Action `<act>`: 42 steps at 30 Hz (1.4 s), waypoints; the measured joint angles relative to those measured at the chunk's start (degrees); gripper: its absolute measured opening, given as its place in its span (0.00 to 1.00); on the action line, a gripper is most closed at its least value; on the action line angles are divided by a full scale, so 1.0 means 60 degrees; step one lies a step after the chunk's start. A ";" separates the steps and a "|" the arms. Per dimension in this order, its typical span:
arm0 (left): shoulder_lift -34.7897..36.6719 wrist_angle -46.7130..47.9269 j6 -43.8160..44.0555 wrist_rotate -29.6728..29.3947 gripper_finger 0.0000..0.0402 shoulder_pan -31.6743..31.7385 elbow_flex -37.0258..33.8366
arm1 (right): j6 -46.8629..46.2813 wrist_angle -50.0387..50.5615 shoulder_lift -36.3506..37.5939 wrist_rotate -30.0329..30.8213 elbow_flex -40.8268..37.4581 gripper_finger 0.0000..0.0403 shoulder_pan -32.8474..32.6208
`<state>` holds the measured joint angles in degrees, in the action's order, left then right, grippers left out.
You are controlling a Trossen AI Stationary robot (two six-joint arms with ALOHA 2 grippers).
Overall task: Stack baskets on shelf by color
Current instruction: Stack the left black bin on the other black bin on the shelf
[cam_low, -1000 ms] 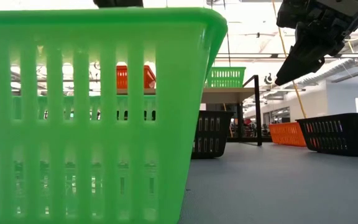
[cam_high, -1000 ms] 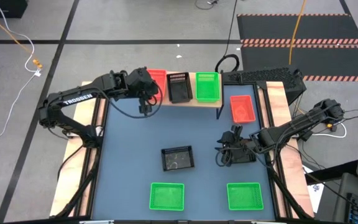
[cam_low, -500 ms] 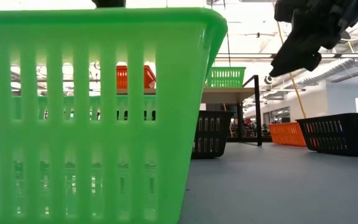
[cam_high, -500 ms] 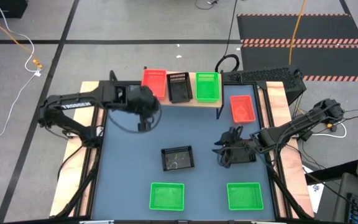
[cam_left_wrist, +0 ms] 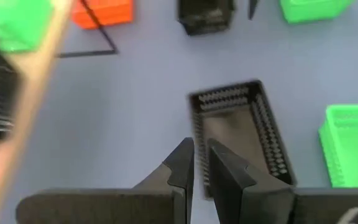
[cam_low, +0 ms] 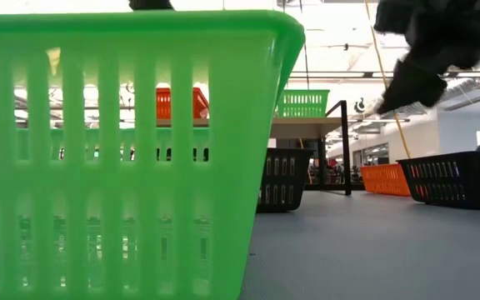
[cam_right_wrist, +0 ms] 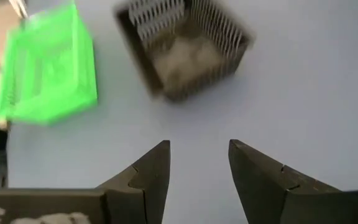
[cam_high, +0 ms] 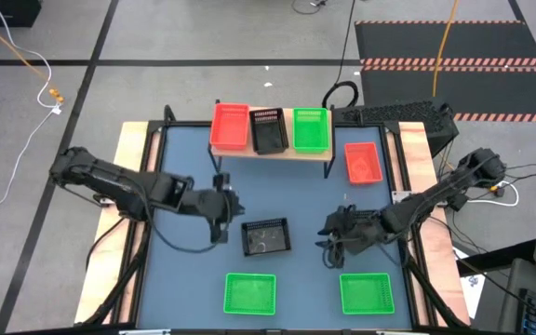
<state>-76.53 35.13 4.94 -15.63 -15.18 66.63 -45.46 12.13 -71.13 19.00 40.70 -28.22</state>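
On the wooden shelf (cam_high: pixel 338 149) a red basket (cam_high: pixel 230 126), a black basket (cam_high: pixel 269 129) and a green basket (cam_high: pixel 311 129) stand side by side. On the table stand a red basket (cam_high: pixel 362 162), a black basket (cam_high: pixel 267 236) in the middle and two green baskets (cam_high: pixel 250 293) (cam_high: pixel 367 293) near the front edge. A second black basket (cam_left_wrist: pixel 205 15) shows under the right arm. My left gripper (cam_high: pixel 219 228) (cam_left_wrist: pixel 201 168) hovers just left of the middle black basket (cam_left_wrist: pixel 238 137), fingers nearly together. My right gripper (cam_high: pixel 328 244) (cam_right_wrist: pixel 197 168) is open to the right of that basket (cam_right_wrist: pixel 182 46), holding nothing.
The table has raised wooden side rails (cam_high: pixel 128 223). The shelf's thin black legs (cam_high: pixel 326 166) stand on the far part of the blue surface. In the low view a green basket (cam_low: pixel 132 150) fills the foreground. Bare blue surface lies between the shelf and the middle black basket.
My left gripper has drawn away from the red basket on the shelf's left end and swung toward the near edge, down to the middle black basket; the red basket stays on the shelf. My right gripper has shifted a little toward the near edge and the left.
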 joint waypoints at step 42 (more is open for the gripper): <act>-0.1157 -0.3448 -0.3968 0.0136 0.16 -0.0936 -0.3061 | 0.2664 -0.0235 -0.1724 -0.0892 0.1331 0.39 0.0449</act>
<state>-83.48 14.44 -18.87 -14.81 -20.79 48.27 -29.48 10.72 -81.47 13.65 48.69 -25.52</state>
